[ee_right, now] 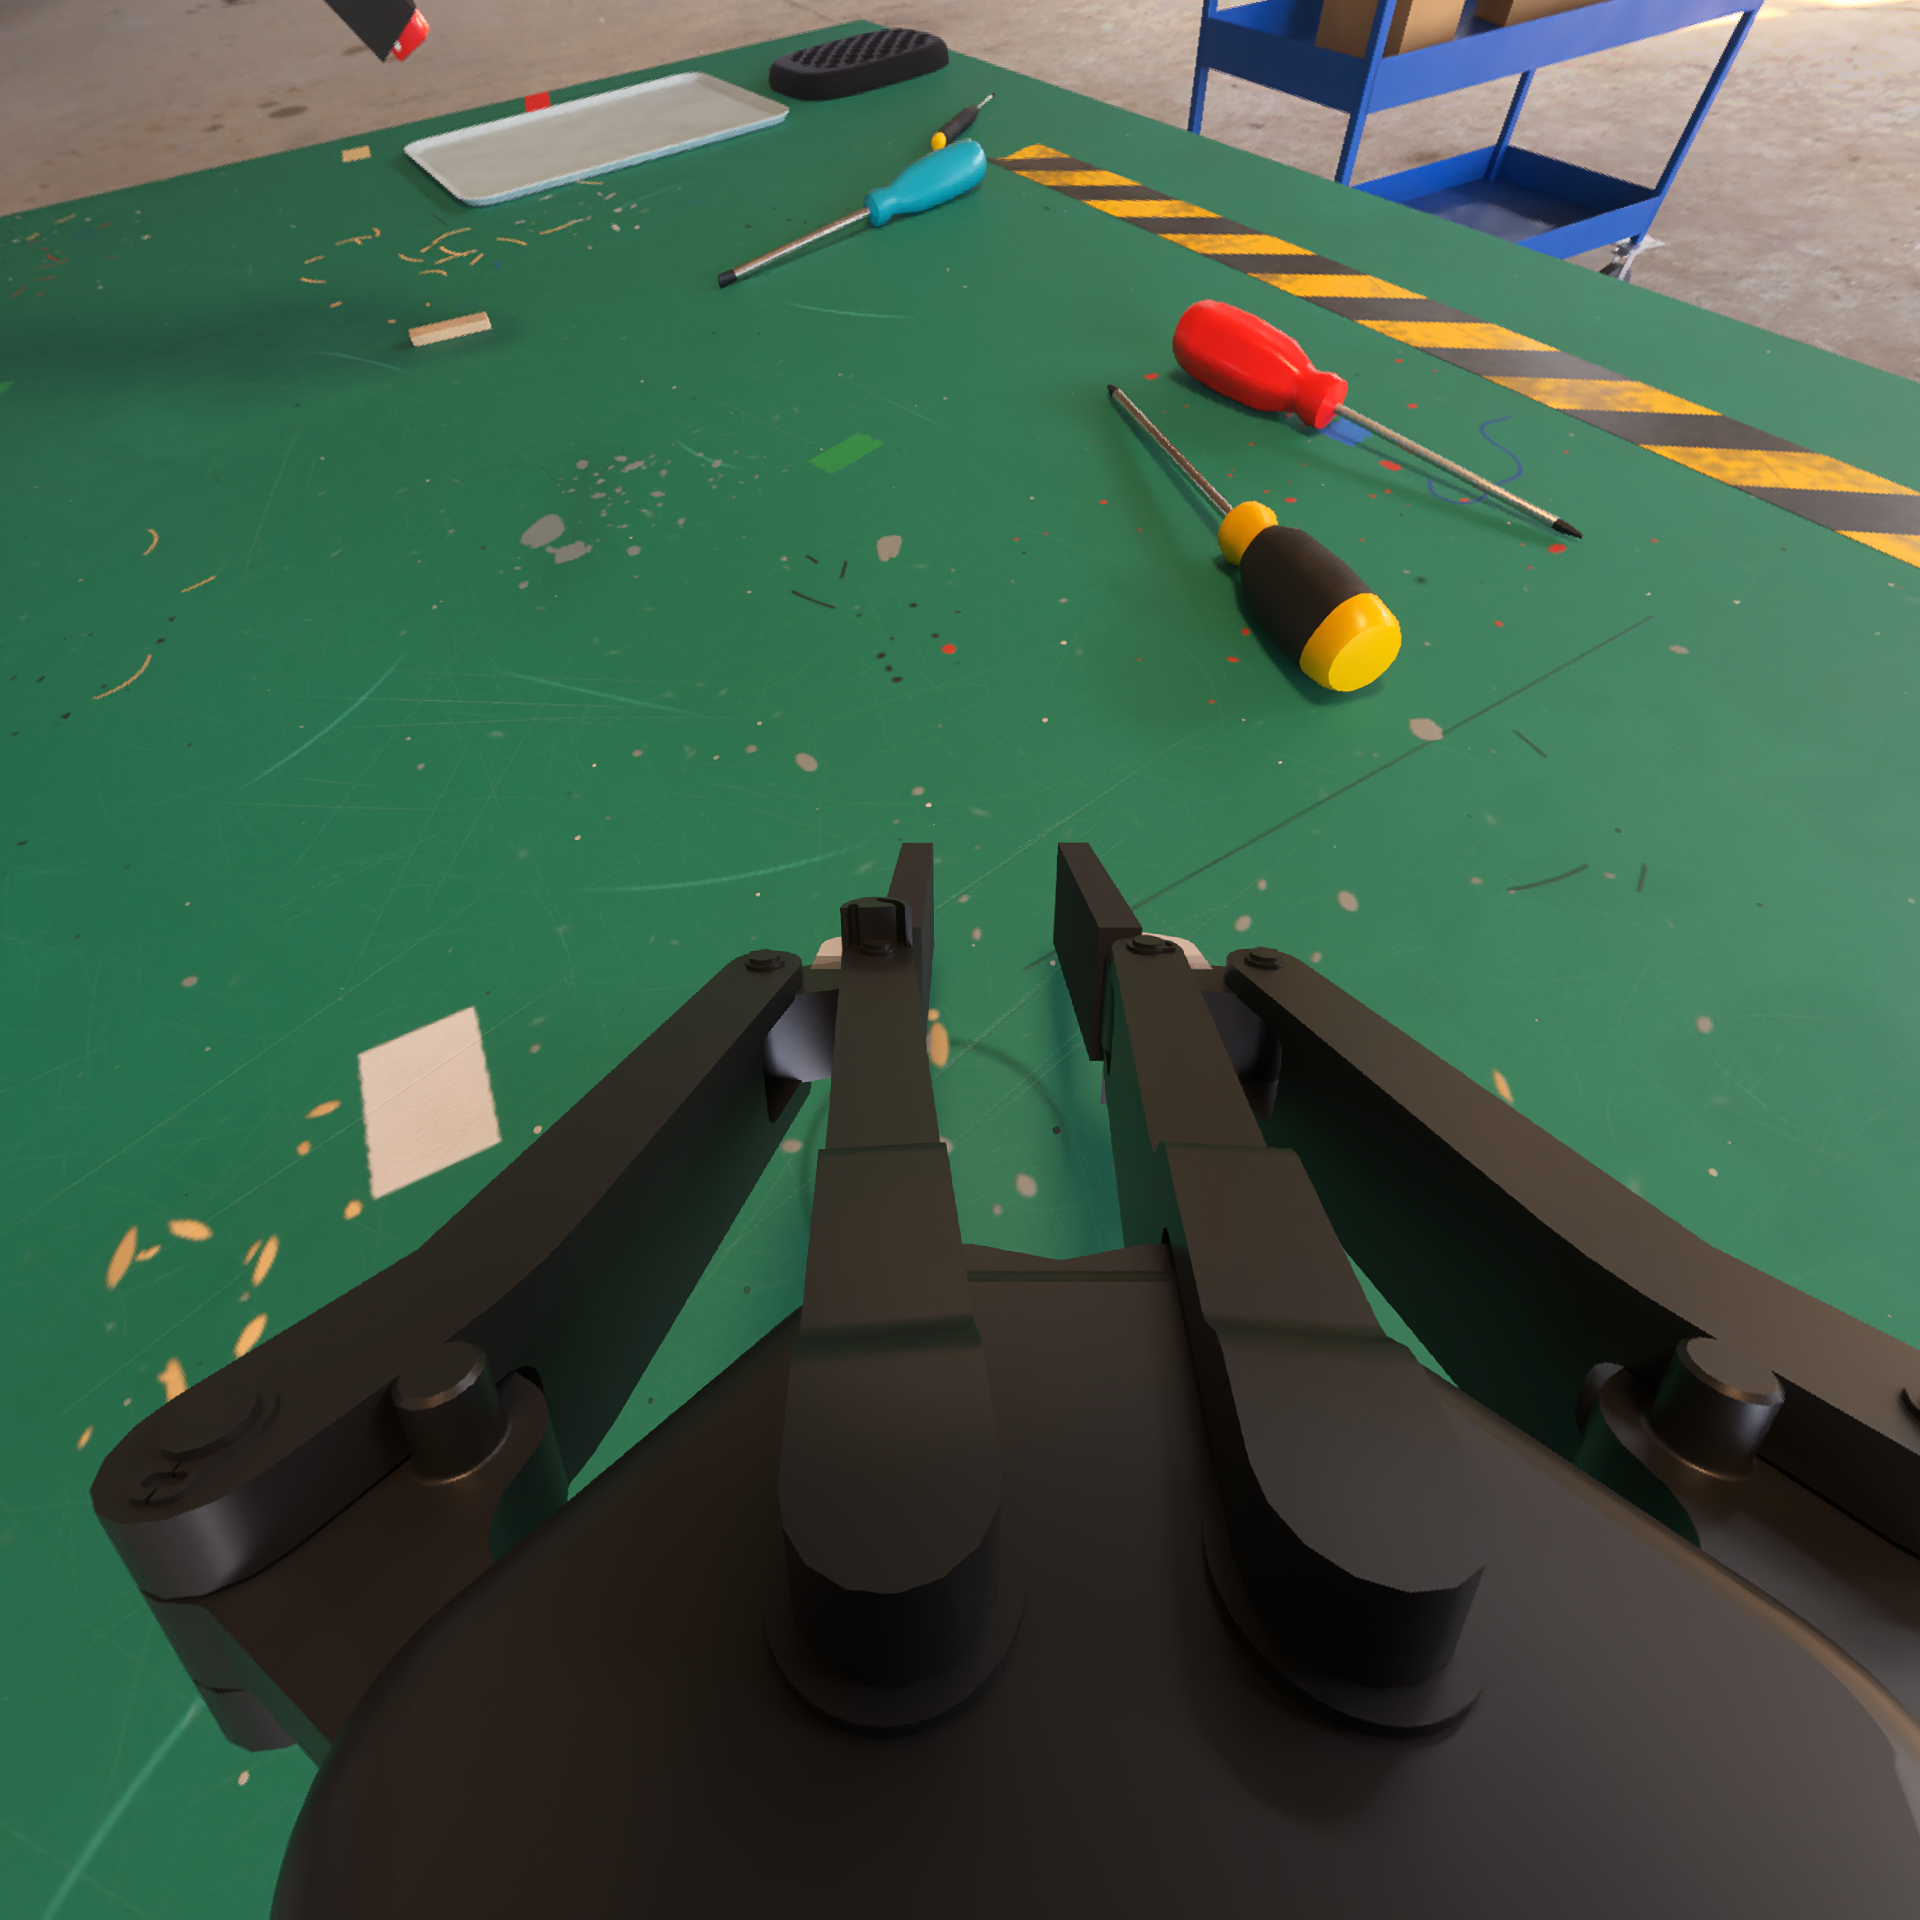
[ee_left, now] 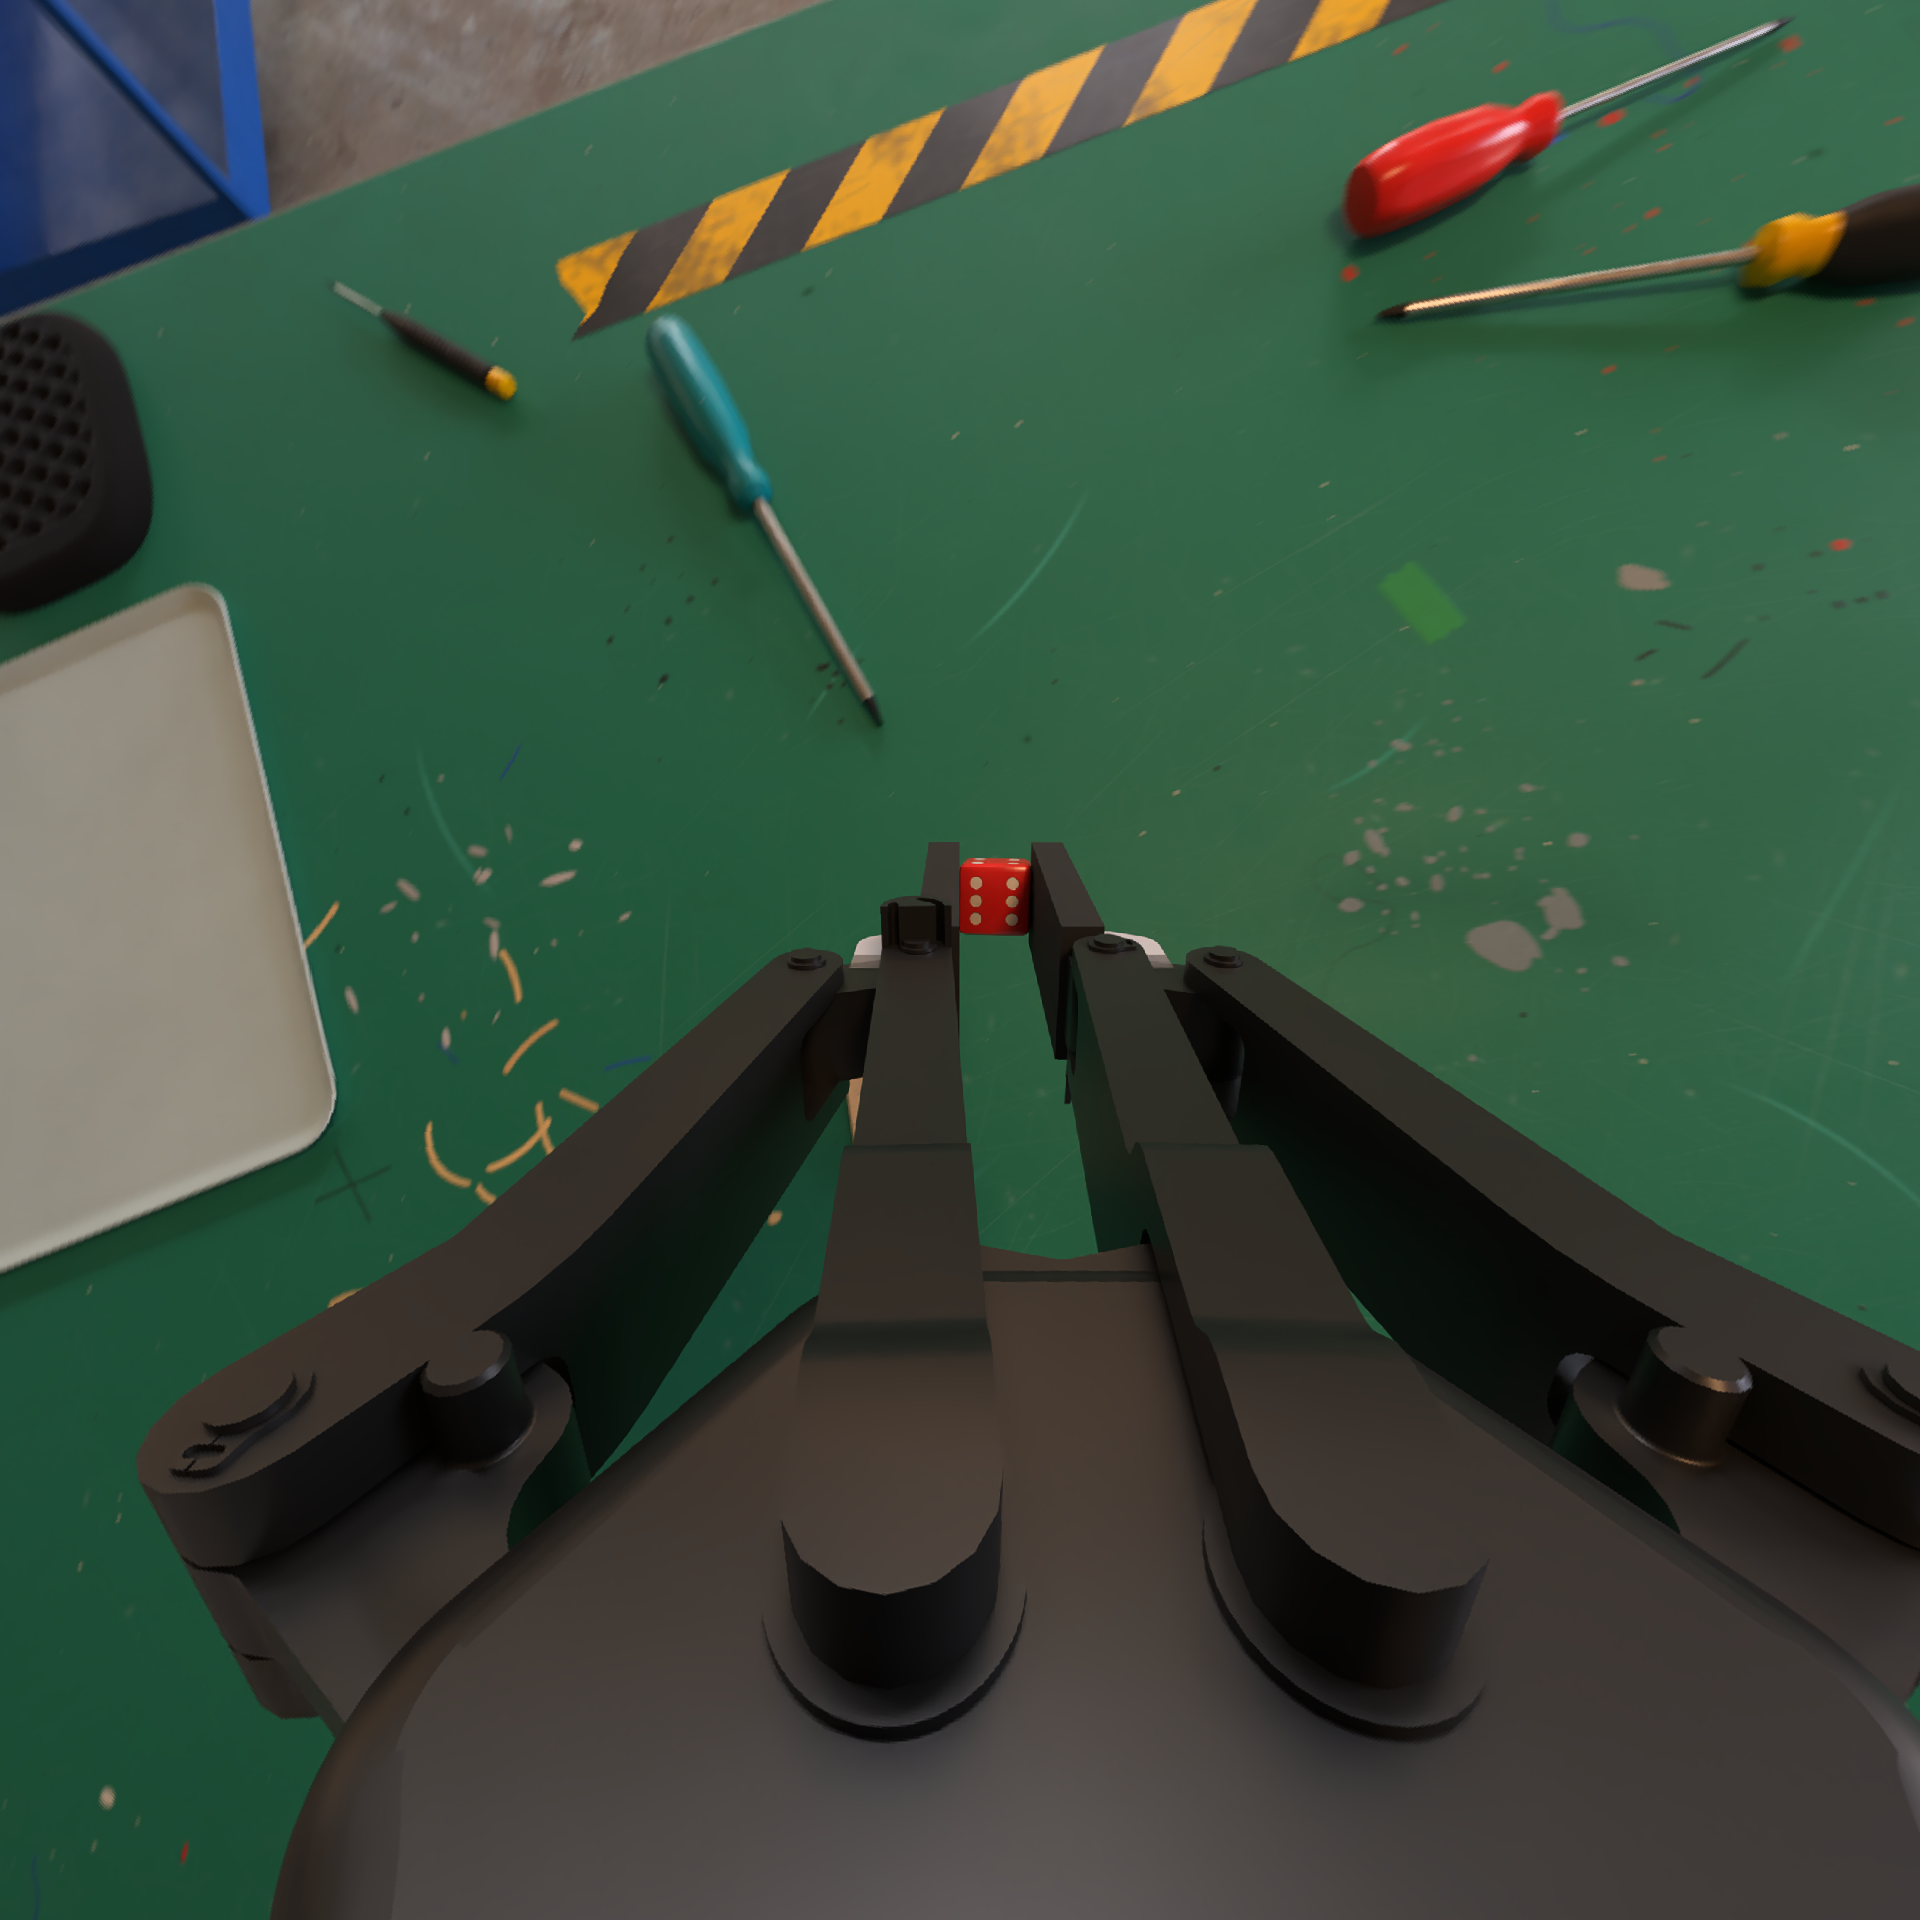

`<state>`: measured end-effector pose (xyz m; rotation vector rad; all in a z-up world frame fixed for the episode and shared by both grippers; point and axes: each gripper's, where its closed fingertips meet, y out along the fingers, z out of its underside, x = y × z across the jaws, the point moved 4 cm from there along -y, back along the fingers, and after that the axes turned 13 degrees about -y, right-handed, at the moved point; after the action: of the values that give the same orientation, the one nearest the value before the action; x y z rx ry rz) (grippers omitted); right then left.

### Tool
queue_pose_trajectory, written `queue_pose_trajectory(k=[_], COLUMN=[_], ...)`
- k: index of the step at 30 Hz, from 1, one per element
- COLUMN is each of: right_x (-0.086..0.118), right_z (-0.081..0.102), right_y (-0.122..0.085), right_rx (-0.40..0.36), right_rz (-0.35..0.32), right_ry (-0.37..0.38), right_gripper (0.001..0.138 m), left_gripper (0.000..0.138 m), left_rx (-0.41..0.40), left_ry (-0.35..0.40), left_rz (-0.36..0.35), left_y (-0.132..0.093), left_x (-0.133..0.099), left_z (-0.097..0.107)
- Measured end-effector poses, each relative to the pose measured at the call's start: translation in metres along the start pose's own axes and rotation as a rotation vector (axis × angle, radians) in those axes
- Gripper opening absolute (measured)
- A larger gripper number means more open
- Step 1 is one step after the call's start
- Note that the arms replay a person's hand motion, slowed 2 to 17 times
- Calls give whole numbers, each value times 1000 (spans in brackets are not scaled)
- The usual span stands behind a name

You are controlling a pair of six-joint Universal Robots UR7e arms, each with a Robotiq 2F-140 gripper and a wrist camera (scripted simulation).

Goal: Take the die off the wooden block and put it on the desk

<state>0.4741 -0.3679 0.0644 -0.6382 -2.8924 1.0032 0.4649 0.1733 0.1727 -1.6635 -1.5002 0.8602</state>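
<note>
My left pincer [ee_left: 994, 883] grips the red die [ee_left: 994, 896], held high above the green tabletop [ee_left: 1143, 623], well clear of the wooden block [ee_right: 449, 328]. If I release from up here, I reckon the die bounces and rolls off. The right pincer [ee_right: 992, 883] hangs part-open and empty, angled down nearby.

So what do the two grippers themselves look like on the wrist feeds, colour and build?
The left gripper and right gripper look identical: matte black to dark grey, a rounded base, angular bar linkages joined by round pins, and flat rectangular black pads. Small pale patches show at the fingertip joints. No cables or markings visible.
</note>
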Motion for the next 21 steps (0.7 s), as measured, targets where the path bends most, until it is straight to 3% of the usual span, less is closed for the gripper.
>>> queue_pose_trajectory(k=[11,21], right_x=[0,0], right_z=[0,0], right_y=[1,0], right_rx=[2,-3], right_rz=[-9,-11], right_ry=[-7,-7], right_gripper=[31,30], left_gripper=[18,18], left_rx=[-74,-63], left_ry=[147,308], left_rz=[191,371], left_y=[-18,-16], left_x=[-82,-168], left_z=[-30,-40])
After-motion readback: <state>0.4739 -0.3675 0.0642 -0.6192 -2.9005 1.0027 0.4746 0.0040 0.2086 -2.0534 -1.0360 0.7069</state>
